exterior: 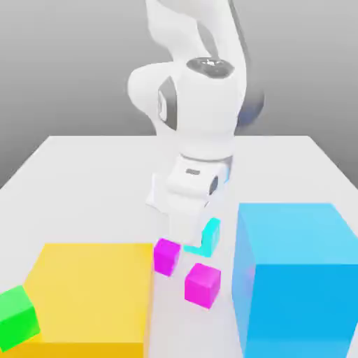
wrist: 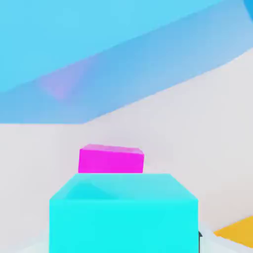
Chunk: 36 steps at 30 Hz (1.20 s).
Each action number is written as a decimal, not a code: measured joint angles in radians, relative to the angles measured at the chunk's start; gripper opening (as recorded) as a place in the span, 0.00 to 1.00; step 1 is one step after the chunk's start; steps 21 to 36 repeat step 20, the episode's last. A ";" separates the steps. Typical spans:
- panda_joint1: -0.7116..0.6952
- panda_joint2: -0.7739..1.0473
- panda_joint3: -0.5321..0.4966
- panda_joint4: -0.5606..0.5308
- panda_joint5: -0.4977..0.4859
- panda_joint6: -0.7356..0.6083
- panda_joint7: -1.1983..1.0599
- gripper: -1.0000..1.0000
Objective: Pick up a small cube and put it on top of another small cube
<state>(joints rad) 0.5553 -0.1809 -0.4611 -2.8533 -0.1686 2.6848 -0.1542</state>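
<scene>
Claw: I have it clamped on the cyan cube.
Cyan cube: in my grip, near the magenta cube; I can't tell if it touches the bench.
Magenta cube: between yellow block and blue block.
Purple cube: just beside magenta.
Green cube: exterior view's left, at yellow's corner.

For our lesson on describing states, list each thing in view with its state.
Gripper: shut on the cyan cube.
Cyan cube: held.
Magenta cube: not held.
Purple cube: not held.
Green cube: not held.
</scene>
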 joint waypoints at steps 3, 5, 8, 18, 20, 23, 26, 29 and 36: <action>0.032 0.071 -0.014 -0.001 0.069 0.068 -0.049 0.00; 0.048 0.123 -0.015 -0.001 0.127 0.117 -0.089 0.00; 0.062 0.208 0.002 -0.001 0.236 0.192 -0.166 0.00; 0.037 0.181 0.008 -0.001 0.199 0.170 -0.141 1.00; 0.016 0.130 0.015 -0.001 0.139 0.123 -0.098 1.00; 0.016 0.130 0.015 -0.001 0.139 0.123 -0.098 1.00; 0.016 0.130 0.015 -0.001 0.139 0.123 -0.098 1.00; 0.016 0.130 0.015 -0.001 0.139 0.123 -0.098 1.00; 0.016 0.130 0.015 -0.001 0.139 0.123 -0.098 1.00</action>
